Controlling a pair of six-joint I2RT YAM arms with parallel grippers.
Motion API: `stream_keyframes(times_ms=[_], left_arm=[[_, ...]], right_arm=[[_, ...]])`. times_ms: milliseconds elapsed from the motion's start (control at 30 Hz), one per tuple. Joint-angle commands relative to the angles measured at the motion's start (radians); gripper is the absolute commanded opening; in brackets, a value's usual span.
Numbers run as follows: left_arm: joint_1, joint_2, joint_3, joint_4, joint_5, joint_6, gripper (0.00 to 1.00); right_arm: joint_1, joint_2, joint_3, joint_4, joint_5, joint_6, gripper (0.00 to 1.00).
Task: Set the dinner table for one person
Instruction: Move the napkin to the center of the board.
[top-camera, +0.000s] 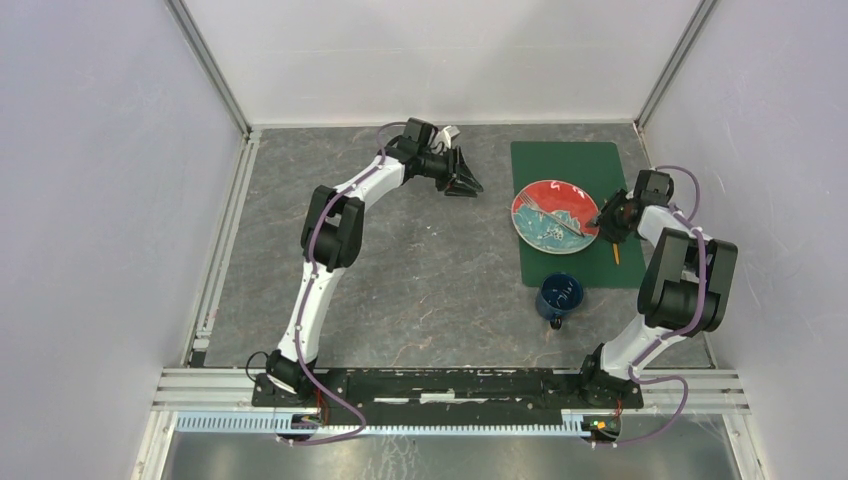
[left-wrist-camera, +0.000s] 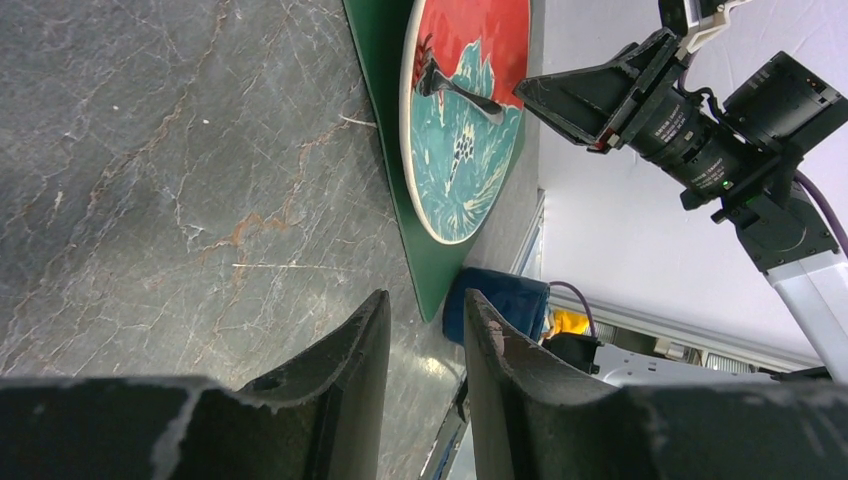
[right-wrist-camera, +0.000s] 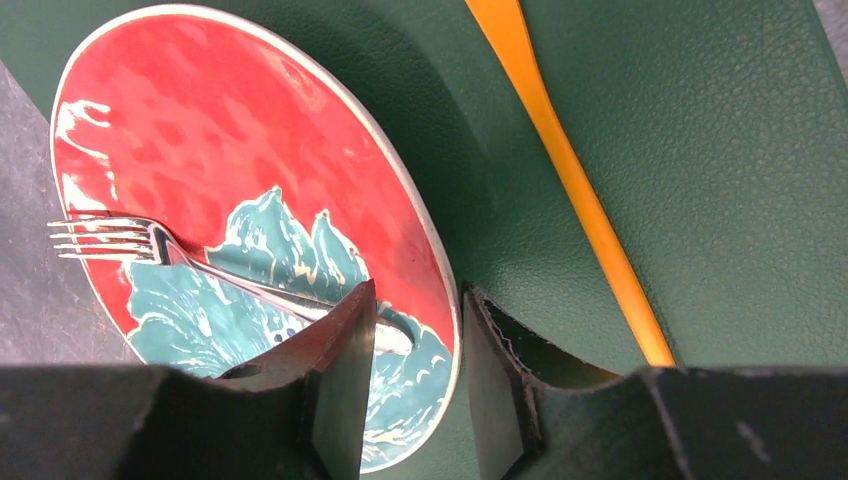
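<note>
One blue mug (top-camera: 558, 294) is the nearest piece, toward the right edge of the dinner table (top-camera: 420, 270). It sits at the near edge of the green placemat (top-camera: 540, 160); I cannot tell whether its base rests on the mat or just off it.

Farther back, in the far right part of the counter, the mat carries a red and teal plate (top-camera: 540, 197). A fork (right-wrist-camera: 200, 268) lies across the plate, and a long orange utensil (right-wrist-camera: 580, 190) lies on the mat on the side toward the right edge.

The right gripper (right-wrist-camera: 415, 295) hangs over the plate's right rim with its jaws a narrow gap apart. One finger is above the fork's handle end and the other above the mat, and nothing looks clamped.

Farthest back, near the middle of the far edge, the left gripper (left-wrist-camera: 425, 300) hovers with its jaws slightly parted and nothing between them.

The main risk is the right gripper's position astride the rim. If it closes while descending, it could pinch or strike the plate edge. That would tilt the plate or drag it across the mat and send the fork sliding off. A grip on only the tip of the fork handle would probably let the fork swing and clip the plate.
</note>
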Motion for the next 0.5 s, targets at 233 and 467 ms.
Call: stream_keyframes(times_ms=[233, 467], left_arm=[[0.007, -0.062, 0.008, -0.030, -0.019, 0.060, 0.40], [0.012, -0.069, 0.003, -0.076, -0.036, 0.092, 0.40]], right_arm=[[-0.021, 0.001, -0.013, 0.115, 0.000, 0.023, 0.00], [-0.046, 0.041, 0.048, 0.066, 0.044, 0.028, 0.00]])
